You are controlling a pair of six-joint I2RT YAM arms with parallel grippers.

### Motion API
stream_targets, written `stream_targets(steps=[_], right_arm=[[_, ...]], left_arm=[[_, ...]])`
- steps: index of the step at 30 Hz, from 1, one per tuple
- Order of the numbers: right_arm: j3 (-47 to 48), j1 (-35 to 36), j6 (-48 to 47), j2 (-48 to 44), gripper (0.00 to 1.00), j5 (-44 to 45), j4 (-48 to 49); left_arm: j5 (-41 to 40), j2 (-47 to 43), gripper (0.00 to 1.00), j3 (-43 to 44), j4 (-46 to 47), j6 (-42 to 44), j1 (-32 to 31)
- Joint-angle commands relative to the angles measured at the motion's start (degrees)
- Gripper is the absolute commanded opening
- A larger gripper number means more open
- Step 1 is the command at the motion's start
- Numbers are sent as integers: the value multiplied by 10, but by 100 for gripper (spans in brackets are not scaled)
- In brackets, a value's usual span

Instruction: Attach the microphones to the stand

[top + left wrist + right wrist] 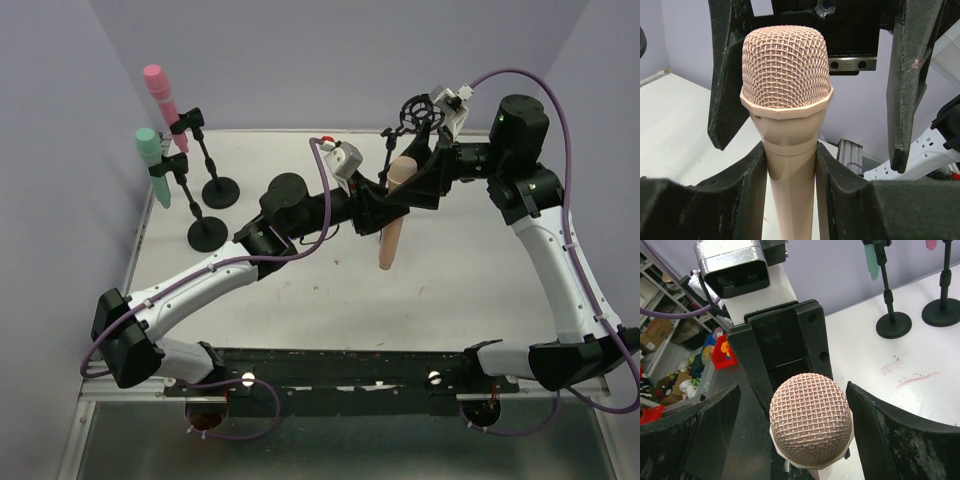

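Three microphones were in view. The pink microphone (157, 85) and the mint green microphone (148, 145) sat clipped in two black stands (220, 190) at the far left of the counter (450, 290), both tilted with heads up.

The peach microphone (390, 235) was off the counter near the middle, head up and toward the far side, tail slanting down toward the near edge.

The left arm (200, 280) stretched low from its base at the near left, diagonally out to centre. The left fingers (383, 200) were clamped on the peach microphone's body just under the head collar, one finger pressed to each side in the left wrist view.

The right arm (555, 260) rose from the near right, folded at the elbow by the far edge and reached leftward. The right fingers (415, 168) were spread wide, straddling the mesh head with a gap on both sides and holding nothing.

The two sets of fingers met almost face to face at the head. A third stand's ring clip (418, 108) stood just behind the right fingers; its base could not be made out for sure.
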Motion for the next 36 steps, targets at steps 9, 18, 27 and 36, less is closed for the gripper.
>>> stream_targets(steps=[9, 18, 27, 36], right_arm=[[33, -3, -86, 5, 79, 29, -76], [73, -2, -106, 25, 37, 26, -101], [187, -10, -143, 79, 29, 46, -158], [319, -32, -188, 152, 28, 90, -195]], left_arm=[[-46, -4, 3, -26, 62, -77, -7], [-41, -8, 9, -27, 65, -93, -6], [-41, -52, 79, -56, 48, -88, -5], [-65, -138, 90, -127, 12, -34, 23]])
